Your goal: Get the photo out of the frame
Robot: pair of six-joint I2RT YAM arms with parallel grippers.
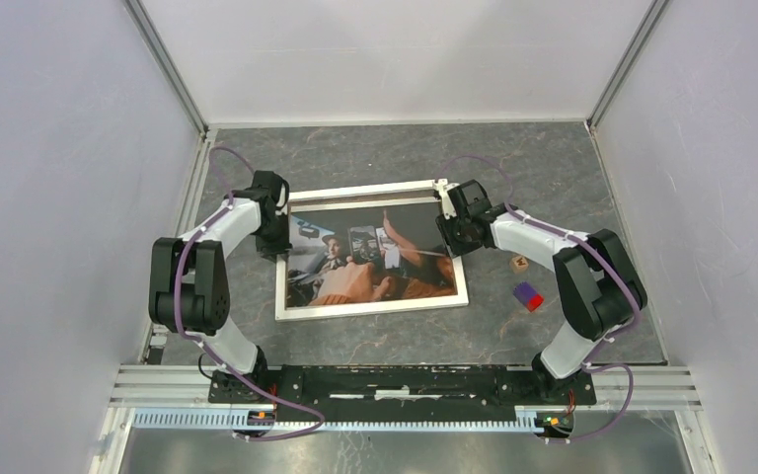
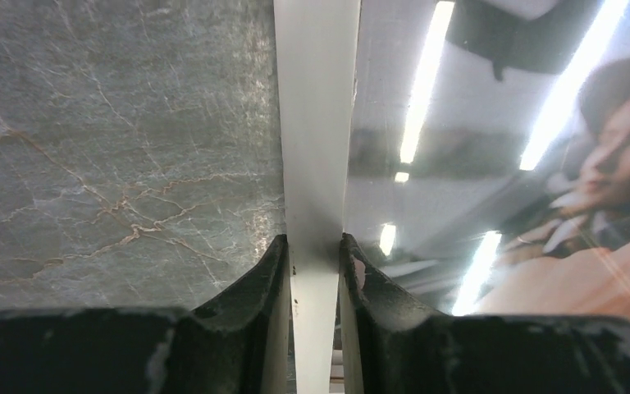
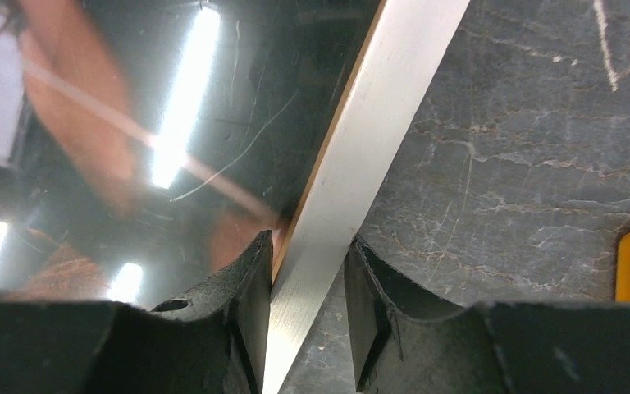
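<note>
Holder: the frame (image 1: 370, 308) lies mid-table with the photo (image 1: 370, 259) inside it | my left gripper (image 2: 315, 242) at the frame's 10 o'clock, pinching the white side border | my right gripper (image 3: 309, 242) at its 2 o'clock, jaws close astride the opposite border; I cannot tell whether they grip

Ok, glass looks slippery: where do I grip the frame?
Grip the frame by its narrow white side borders, from above: it lies face up, and each border fits between two fingers, as the left gripper and right gripper show.
</note>
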